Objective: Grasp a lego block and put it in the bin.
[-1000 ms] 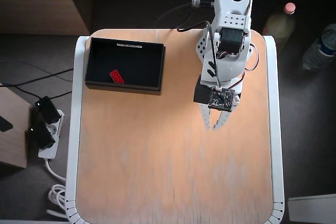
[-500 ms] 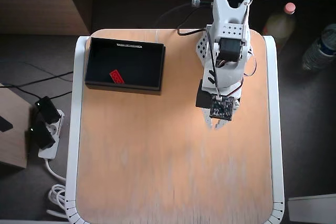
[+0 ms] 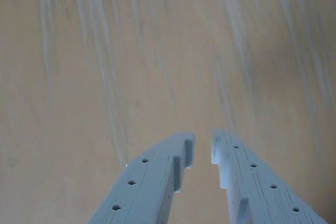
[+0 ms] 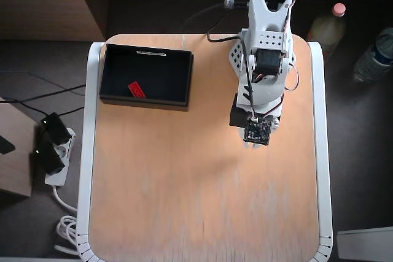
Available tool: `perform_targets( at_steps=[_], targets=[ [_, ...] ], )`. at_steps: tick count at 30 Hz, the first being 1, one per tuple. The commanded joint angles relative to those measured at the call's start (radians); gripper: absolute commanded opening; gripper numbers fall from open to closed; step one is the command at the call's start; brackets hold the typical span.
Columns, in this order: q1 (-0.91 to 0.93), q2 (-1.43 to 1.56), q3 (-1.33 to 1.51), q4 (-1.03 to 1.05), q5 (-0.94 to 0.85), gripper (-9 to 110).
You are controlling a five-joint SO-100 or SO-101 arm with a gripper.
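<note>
The red lego block (image 4: 136, 90) lies inside the black bin (image 4: 166, 72), near its front left part, at the table's back left in the overhead view. My gripper (image 4: 252, 146) hangs over bare wood right of the bin, well apart from it and mostly covered by the wrist camera board. In the wrist view the two white fingers (image 3: 152, 177) reach in from the bottom, and the gripper (image 3: 202, 142) is shut to a thin slit with nothing in it. Only the wooden tabletop shows beneath; block and bin are out of that view.
The wooden table (image 4: 184, 200) has white raised side rails (image 4: 319, 151). Two bottles (image 4: 325, 26) (image 4: 376, 53) stand on the floor to the right. A power strip (image 4: 52, 151) with cables lies on the floor to the left. The arm's base (image 4: 270, 4) is at the back edge.
The fingers have stayed shut to a thin slit, and the gripper has drawn back a little toward the arm's base. The block has stayed in the bin.
</note>
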Motion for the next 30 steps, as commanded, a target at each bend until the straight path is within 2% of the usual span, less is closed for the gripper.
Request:
perform_targets(
  at_steps=[1, 12, 30],
  targets=[
    [-0.02, 0.091, 0.098, -0.006, -0.012, 0],
    [-0.034, 0.091, 0.16, 0.13, -0.069, 0],
    [-0.034, 0.092, 0.16, 0.138, -0.103, 0]
  ],
)
